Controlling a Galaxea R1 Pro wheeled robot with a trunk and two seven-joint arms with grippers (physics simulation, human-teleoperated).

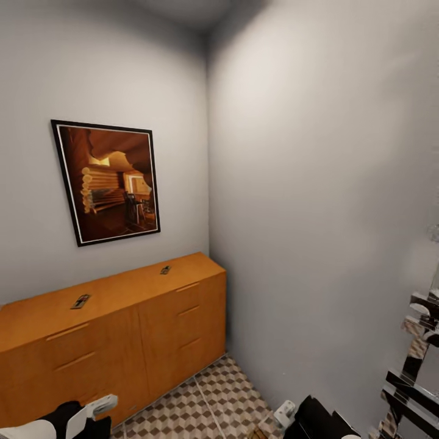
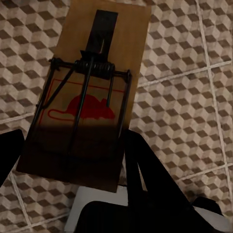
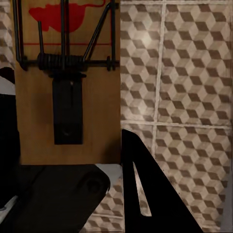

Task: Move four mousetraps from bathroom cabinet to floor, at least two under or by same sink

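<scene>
Two small flat brown mousetraps lie on top of the wide orange-brown wooden cabinet (image 1: 122,329) in the head view, one (image 1: 80,301) toward its far-left end, the other (image 1: 165,269) nearer the corner wall. Above the cabinet hangs a black-framed picture of a log interior (image 1: 107,182); at the cabinet's foot spreads the cube-patterned tile floor (image 1: 207,402). Both arms barely enter that view, below the cabinet.

Left wrist view: the left gripper (image 2: 73,160) is clamped on a brown wooden mousetrap with a red mouse print and dark spring bar (image 2: 92,92), held above the tile floor (image 2: 184,97).

Right wrist view: the right gripper (image 3: 63,160) is likewise closed on another wooden mousetrap with the same red print (image 3: 68,82), its dark fingers (image 3: 145,194) on either side, floor tiles (image 3: 179,73) behind.
</scene>
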